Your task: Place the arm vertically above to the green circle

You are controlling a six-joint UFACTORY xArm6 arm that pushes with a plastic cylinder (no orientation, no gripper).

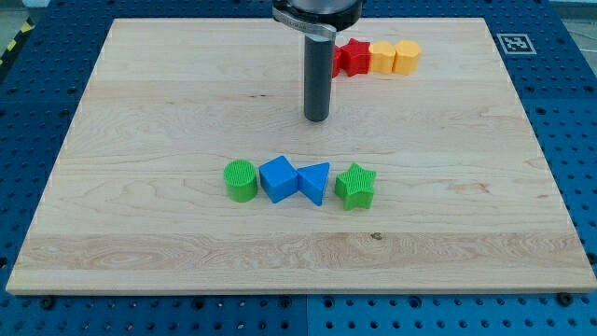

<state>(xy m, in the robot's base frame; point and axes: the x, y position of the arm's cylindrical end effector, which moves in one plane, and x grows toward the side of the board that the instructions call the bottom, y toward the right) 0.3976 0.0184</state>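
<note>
The green circle block (241, 180) stands on the wooden board (140, 112), left of the view's middle and at the left end of a row of blocks. My tip (317, 118) rests on the board above that row, up and to the right of the green circle and well apart from it. It touches no block. The rod rises from the tip to the view's top edge.
Right of the green circle lie a blue cube (278, 178), a blue triangle (315, 182) and a green star (355, 186). Near the top edge sit a red star (353, 57), partly behind the rod, and two yellow blocks (382, 58) (407, 56).
</note>
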